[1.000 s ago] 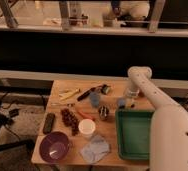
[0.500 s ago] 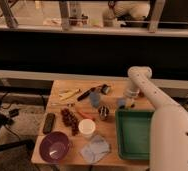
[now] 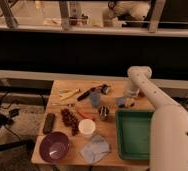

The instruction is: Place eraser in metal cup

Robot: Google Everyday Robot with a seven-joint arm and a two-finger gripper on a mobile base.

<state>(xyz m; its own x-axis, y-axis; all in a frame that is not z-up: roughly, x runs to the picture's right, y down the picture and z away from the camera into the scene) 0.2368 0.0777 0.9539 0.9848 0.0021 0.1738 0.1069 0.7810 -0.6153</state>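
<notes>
Eraser (image 3: 121,103) is sitting toward the far right corner of the surface (image 3: 108,136), just beyond the far left corner of the tray (image 3: 135,136). It is showing as a small, flat, blue-grey patch, partly covered by the pincer (image 3: 125,102). The pincer is pressing down on that spot, closed on the eraser, at the end of a pale arm (image 3: 154,100) that is reaching in over the right edge.

Metal cup (image 3: 104,112) is standing upright near the middle of the surface, near the eraser on its left, with its inside looking dark; what it is holding cannot be told. The green tray is filling the near right corner and showing only its own floor. A white cup (image 3: 87,127) is standing nearer the front edge, and a purple bowl (image 3: 54,146) is sitting in the near left corner, showing only its purple inside. A wrinkled cloth (image 3: 94,148) is lying at the near edge between bowl and tray.

Bare wood is running between eraser and metal cup, and in a strip between white cup and tray.
</notes>
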